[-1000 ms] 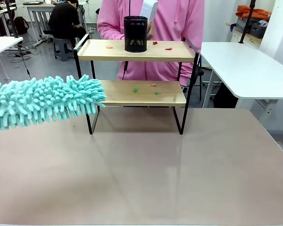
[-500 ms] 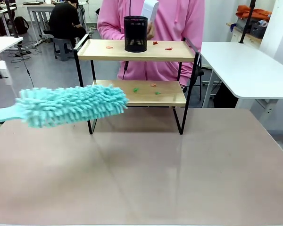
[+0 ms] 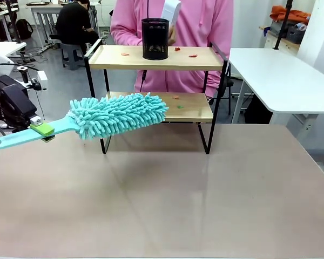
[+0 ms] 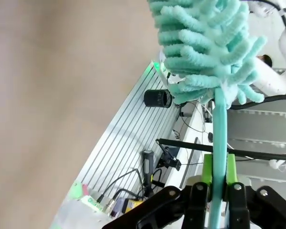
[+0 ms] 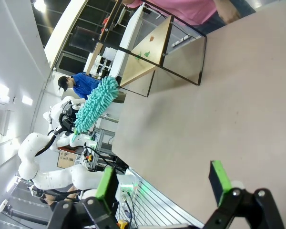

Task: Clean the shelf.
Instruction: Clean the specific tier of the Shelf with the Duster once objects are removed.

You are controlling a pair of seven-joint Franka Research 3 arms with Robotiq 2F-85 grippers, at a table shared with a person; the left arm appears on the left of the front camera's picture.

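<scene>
At about 9 o'clock in the front view, the left hand [image 3: 40, 129] comes in high over the brown surface [image 3: 162, 194], its green pads pressed together on the flat teal handle of a duster [image 3: 119, 114]. The left wrist view shows the same grip close up, with the handle pinched between the two pads of the left hand [image 4: 218, 171] and the fluffy head [image 4: 205, 43] rising toward 12 o'clock. In the front view the duster slants up toward 2 o'clock. Its shaggy head lies across the left front leg and the left half of the lower board of the shelf [image 3: 156, 58]; whether the fibres touch the wood cannot be told. The shelf stands at 12 o'clock on the far part of the surface. A black mesh pen cup [image 3: 155, 39] stands upright on its top board, with red scraps [image 3: 193, 55] at the cup's 3 o'clock and another at its 9 o'clock. A green scrap and an orange-red one lie on the lower board, just beyond the duster's tip toward 3 o'clock. Behind the shelf stands a person [image 3: 205, 21] in a pink top, holding a white box [image 3: 170, 11]. A white table [image 3: 281, 75] stands at 2 o'clock. In the right wrist view the right hand [image 5: 163, 181] hangs above the surface with its fingers spread wide and nothing between them.
</scene>
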